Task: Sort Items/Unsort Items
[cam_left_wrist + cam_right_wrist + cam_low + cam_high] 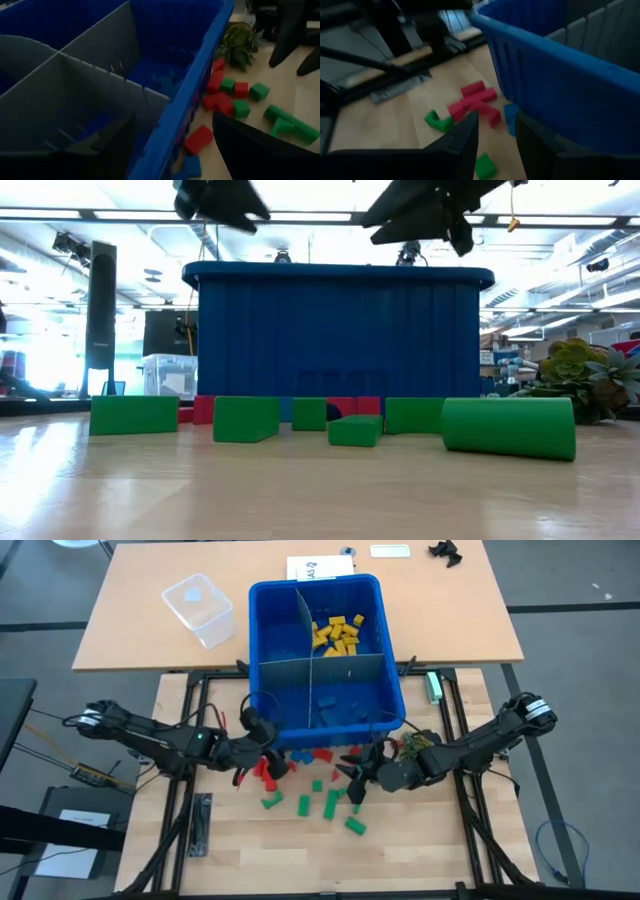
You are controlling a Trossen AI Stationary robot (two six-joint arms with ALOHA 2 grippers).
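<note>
The items are small toy blocks. Yellow ones [340, 633] lie in the far right compartment of the blue bin [265, 640], and blue ones [340, 712] in its near right compartment. Red blocks [265, 768], green blocks [330, 802] and a few blue blocks [322, 754] lie loose on the table in front of the bin. My left gripper [258, 745] hovers open at the bin's near left corner, its fingers [105, 150] on either side of the near wall [170, 125], holding nothing. My right gripper [357, 773] hovers open above the loose blocks, with nothing between its fingers [465, 142].
Grey divider sheets [312, 650] split the bin into compartments. A small plant [413, 745] stands by the bin's near right corner. A clear plastic tub [200, 608] and papers [318, 568] sit on the far table. Bare wood lies toward the near edge [330, 860].
</note>
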